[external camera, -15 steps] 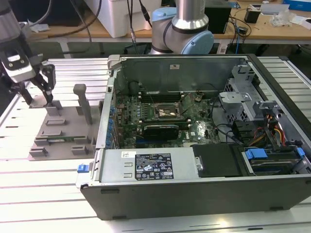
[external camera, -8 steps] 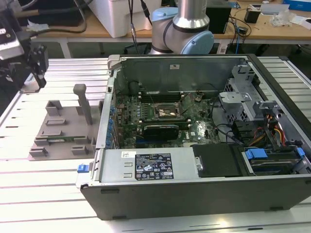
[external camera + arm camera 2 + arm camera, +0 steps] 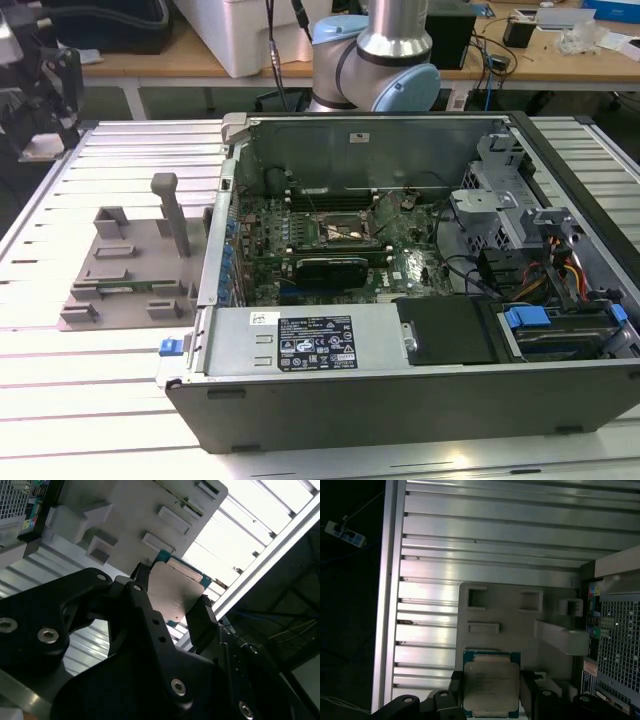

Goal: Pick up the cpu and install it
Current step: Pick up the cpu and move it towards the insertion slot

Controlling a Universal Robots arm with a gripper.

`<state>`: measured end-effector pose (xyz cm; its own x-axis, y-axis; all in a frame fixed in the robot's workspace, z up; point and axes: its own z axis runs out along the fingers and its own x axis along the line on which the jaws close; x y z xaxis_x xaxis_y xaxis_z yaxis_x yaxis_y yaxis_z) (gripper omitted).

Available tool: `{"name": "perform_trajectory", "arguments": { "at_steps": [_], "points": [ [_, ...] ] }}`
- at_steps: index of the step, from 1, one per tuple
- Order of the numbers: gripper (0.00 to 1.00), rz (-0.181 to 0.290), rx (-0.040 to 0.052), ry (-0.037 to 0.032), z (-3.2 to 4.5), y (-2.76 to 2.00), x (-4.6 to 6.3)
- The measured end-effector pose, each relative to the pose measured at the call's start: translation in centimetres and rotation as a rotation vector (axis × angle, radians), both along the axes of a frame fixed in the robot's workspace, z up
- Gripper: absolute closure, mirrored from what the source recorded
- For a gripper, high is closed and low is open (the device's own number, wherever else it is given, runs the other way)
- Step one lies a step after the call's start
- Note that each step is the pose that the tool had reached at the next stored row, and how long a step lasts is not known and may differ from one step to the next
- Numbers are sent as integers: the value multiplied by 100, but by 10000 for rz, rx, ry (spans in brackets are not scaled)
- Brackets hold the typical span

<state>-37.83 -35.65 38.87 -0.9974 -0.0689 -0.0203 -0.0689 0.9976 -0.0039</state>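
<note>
Hidden: cpu (image 3: 491, 687) side edges covered by the claw (image 3: 491, 692) fingers (image 3: 456, 690); arm (image 3: 375, 60) cut off by the exterior view's upper edge.
Claw: clamped on the cpu, pointing at the table (image 3: 495, 540).
Cpu: between the claw's fingers, grey holder (image 3: 515, 625) beyond its tips.

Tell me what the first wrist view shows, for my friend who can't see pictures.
The black gripper is shut on the cpu, a small square chip with a silvery top. Behind it a grey plastic tray with raised blocks lies on a table of shiny metal slats, beside a computer case with a mesh wall.
</note>
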Motion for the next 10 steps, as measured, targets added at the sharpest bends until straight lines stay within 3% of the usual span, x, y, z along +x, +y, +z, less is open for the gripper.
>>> {"name": "perform_trajectory", "arguments": {
  "at_steps": [2, 6, 10],
  "points": [
    [46, 0, 53, -2, 2, 0, 0],
    [46, -1, 54, 0, 4, 0, 5],
    [46, -1, 54, 6, 3, 0, 189]
  ]
}}
